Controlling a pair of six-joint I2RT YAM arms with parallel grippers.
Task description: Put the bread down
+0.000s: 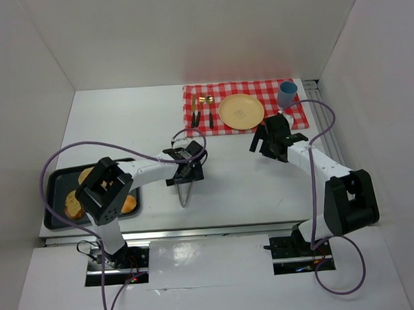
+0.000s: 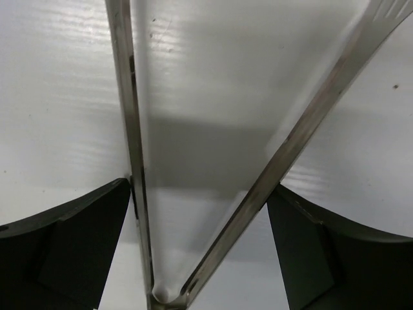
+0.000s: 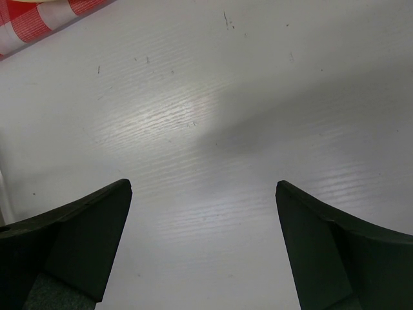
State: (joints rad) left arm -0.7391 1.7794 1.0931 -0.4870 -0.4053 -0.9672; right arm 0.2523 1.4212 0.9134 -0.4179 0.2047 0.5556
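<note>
Here the left tool is just starting to close on the metal tongs from both sides; the right tool hangs wide open over the tabletop.

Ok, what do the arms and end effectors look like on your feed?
Both the left arm and right arm have white links with bulky black joint housings. A thin purple cable loops loosely along each. The left end effector and right end effector are black, with broad, matte, wedge-shaped fingers. No markings are visible.
</note>
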